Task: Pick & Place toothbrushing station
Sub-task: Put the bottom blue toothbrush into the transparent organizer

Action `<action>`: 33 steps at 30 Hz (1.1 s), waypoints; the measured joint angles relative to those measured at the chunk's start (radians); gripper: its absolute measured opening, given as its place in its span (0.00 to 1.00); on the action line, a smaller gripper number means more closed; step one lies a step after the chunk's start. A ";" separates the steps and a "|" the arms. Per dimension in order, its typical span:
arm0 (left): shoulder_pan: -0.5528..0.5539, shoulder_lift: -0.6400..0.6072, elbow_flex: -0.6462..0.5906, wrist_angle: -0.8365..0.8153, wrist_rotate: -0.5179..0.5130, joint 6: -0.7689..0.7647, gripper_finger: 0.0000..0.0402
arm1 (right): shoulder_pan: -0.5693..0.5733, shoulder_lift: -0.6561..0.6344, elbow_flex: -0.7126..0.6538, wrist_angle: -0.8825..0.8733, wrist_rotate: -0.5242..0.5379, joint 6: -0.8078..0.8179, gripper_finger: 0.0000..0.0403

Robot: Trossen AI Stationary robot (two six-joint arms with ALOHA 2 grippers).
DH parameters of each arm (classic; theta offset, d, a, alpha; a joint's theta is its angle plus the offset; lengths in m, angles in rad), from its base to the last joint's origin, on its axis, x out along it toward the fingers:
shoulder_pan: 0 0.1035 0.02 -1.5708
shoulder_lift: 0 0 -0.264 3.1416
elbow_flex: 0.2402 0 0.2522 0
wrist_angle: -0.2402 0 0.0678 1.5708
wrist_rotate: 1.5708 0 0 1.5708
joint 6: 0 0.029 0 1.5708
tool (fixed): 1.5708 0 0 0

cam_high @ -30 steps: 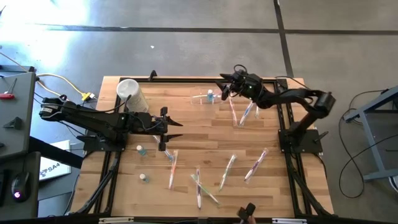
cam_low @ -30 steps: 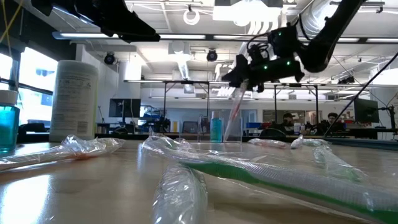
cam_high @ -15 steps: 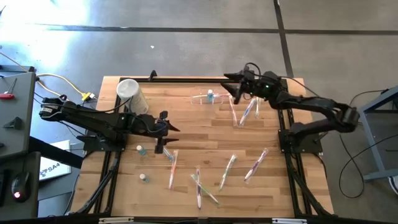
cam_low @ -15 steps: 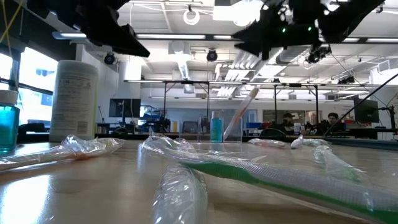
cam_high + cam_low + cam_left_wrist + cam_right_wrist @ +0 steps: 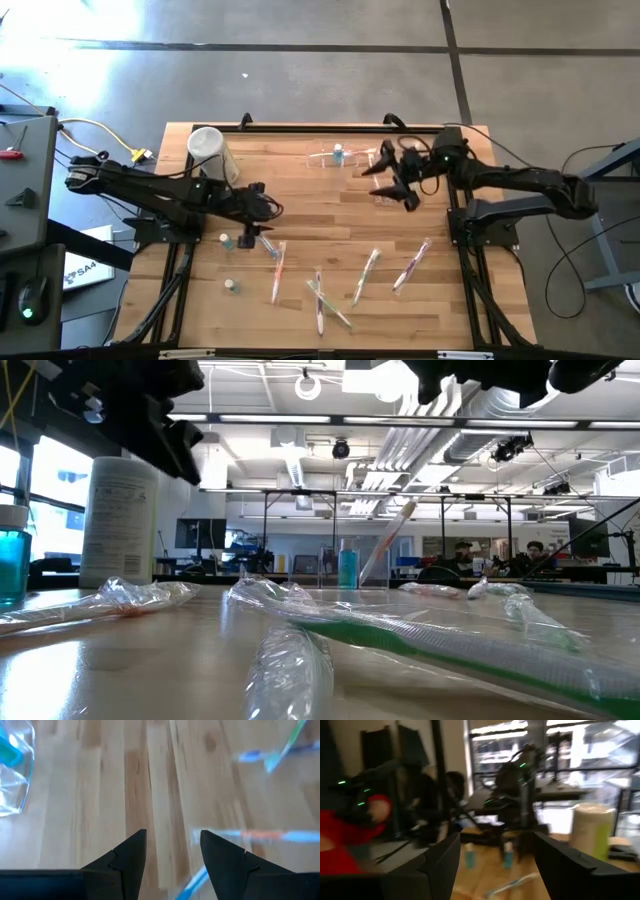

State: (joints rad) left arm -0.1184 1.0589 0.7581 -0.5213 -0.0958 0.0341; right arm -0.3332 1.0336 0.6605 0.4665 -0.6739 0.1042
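Right gripper (image 5: 392, 180), fingers parted and empty, hangs beside the toothbrushing station (image 5: 338, 157); I'd move away from it.

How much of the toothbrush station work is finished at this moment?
Done: one toothbrush leans in the clear holder. In hand: nothing; the right gripper is open and empty near the holder, the left gripper is open above the table. Left: several wrapped toothbrushes lie on the table.
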 joint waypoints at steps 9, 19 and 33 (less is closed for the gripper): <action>0.000 0.156 0.035 -0.137 -0.001 0.005 0.46 | 0.123 0.004 0.000 -0.104 -0.004 -0.056 0.59; 0.001 0.285 0.035 -0.228 -0.080 0.052 0.46 | 0.215 0.004 0.000 -0.122 0.050 -0.057 0.59; 0.001 0.381 0.034 -0.210 -0.015 0.047 0.46 | 0.271 0.004 0.000 -0.172 0.109 -0.073 0.59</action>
State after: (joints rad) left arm -0.1179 1.4396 0.7925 -0.7310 -0.1103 0.0807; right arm -0.0625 1.0378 0.6605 0.2945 -0.5648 0.0317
